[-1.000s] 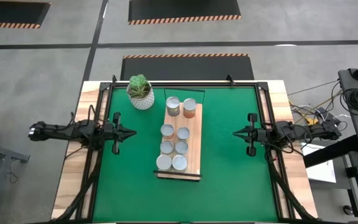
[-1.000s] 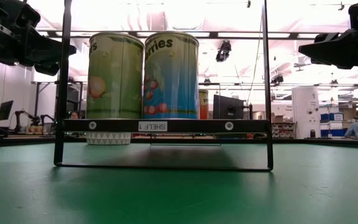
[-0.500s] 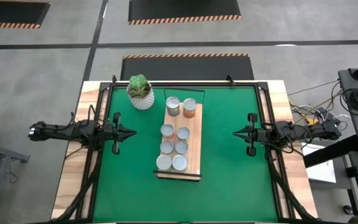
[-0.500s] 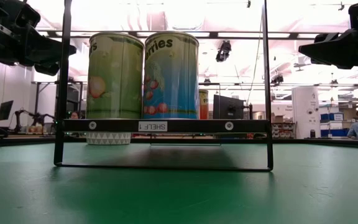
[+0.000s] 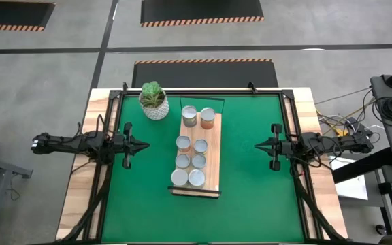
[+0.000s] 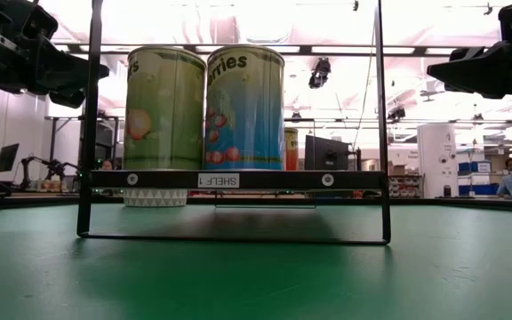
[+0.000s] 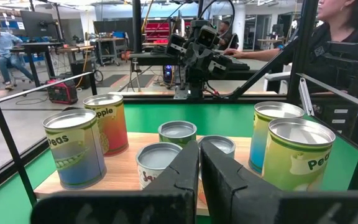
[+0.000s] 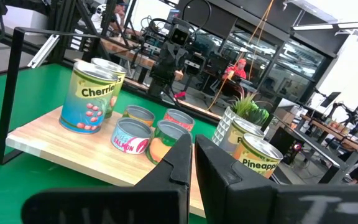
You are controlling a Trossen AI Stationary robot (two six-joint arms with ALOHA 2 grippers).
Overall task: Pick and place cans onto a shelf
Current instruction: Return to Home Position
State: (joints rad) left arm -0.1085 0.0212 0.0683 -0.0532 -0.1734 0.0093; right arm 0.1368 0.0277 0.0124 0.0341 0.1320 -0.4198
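Both pairs of fingers are sitting pinched together, gripping nothing. The left gripper (image 5: 141, 144) is hovering over the green mat's (image 5: 250, 190) left side and the right gripper (image 5: 258, 145) over its right, both well apart from the shelf (image 5: 211, 178). Eight cans (image 5: 183, 143) are standing on it, two rows of four (one plant pot (image 5: 154, 102) is sitting nearby). Nothing's looking different from a second ago.
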